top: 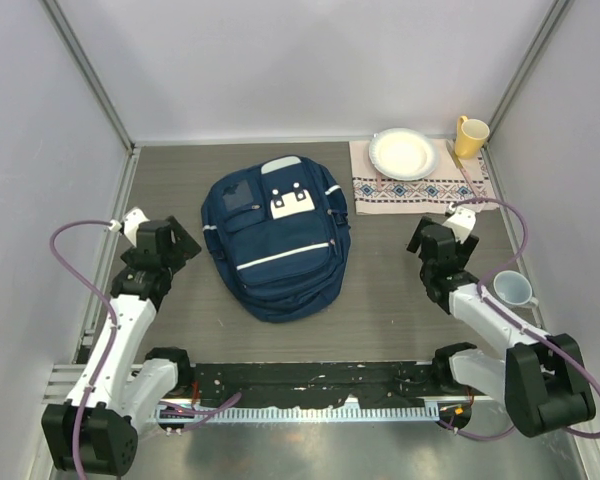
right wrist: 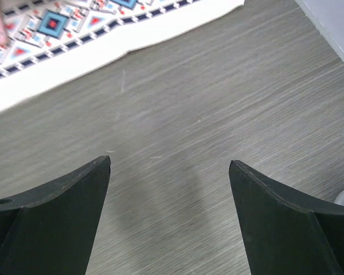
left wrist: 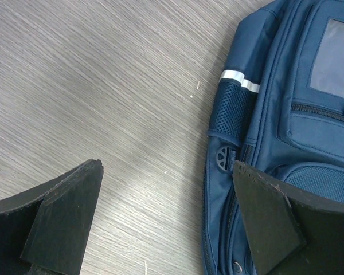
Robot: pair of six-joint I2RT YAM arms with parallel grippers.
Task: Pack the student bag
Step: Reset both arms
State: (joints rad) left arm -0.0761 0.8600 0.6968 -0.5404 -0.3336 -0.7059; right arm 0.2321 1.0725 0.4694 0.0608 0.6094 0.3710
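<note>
Both hands gape with nothing in them; the bag lies flat mid-desk.

The left hand [left wrist: 166, 223] hovers wide open just beside the bag [top: 276, 235]; the right hand [right wrist: 169, 217], equally wide and empty, hangs over bare desk [top: 390, 300] near the cloth [top: 420, 188]. The bag looks zipped, with no school things in sight, so it may be already packed or awaiting contents.
</note>
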